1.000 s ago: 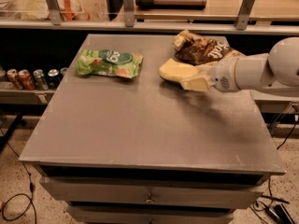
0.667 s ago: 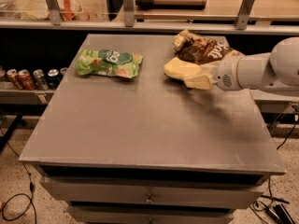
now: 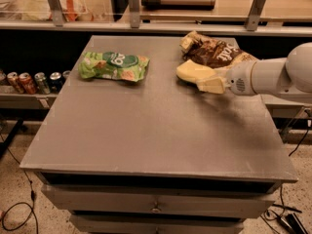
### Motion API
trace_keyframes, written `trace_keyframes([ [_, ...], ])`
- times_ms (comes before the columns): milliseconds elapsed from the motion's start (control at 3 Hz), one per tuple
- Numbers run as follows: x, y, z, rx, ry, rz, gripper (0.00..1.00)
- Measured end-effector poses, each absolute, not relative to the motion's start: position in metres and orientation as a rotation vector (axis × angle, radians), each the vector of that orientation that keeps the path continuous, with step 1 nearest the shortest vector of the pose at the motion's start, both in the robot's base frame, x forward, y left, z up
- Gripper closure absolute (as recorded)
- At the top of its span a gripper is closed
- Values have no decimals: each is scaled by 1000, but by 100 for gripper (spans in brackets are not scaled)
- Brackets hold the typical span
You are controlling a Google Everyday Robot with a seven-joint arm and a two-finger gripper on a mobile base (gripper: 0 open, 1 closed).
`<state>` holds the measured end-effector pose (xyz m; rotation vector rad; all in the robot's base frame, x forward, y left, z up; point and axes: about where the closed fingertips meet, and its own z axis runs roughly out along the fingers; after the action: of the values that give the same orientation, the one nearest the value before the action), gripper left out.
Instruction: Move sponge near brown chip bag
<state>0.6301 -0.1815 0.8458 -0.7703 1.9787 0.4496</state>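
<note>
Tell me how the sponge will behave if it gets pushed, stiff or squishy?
The sponge looks like soft foam, so it would probably squash rather than slide stiffly. It is a low, flat block, so rolling or tipping seems unlikely. The gripper, at the sponge's edge below the brown bag, likely finds it light.

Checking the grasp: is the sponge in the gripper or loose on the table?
Loose: the gripper's fingers are opening at one end of the sponge, beside the brown bag. Lifted or resting: cannot tell.

On the table (image 3: 146,130) the snack bag (image 3: 113,66) lies left — the chip bag (image 3: 214,52) back right, the sponge (image 3: 191,72) just before it (being released by the gripper (image 3: 210,85), from the right).
</note>
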Motion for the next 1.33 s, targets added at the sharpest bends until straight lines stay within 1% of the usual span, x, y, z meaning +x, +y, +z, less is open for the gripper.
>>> trace_keyframes([
  [667,629,-183,849,-760,1975,443,13],
  [1000,627,-183,850,-765,1973,441,0],
  [1333,626,-183,851,-767,1972,441,0],
])
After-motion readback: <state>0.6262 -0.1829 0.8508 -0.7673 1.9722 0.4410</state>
